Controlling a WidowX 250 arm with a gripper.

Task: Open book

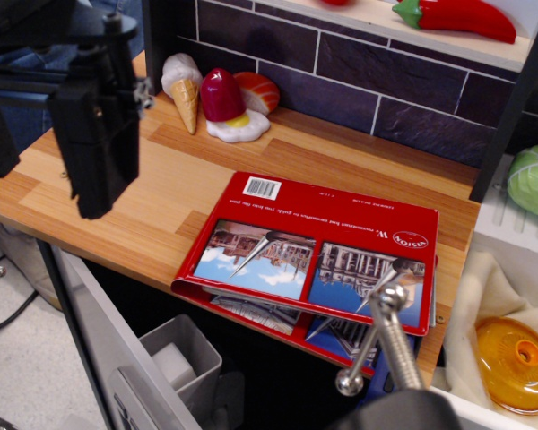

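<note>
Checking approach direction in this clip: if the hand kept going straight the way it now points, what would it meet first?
Probably the wooden top: the hand points down at its bare part, left of the book, though depth is unclear from one view.

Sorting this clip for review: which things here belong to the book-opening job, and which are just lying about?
Job: book, cover lifted a little at the near edge; gripper.

Lying about: toy ice cream cone, red popsicle, sushi, chili, cabbage, orange lid, faucet.
</note>
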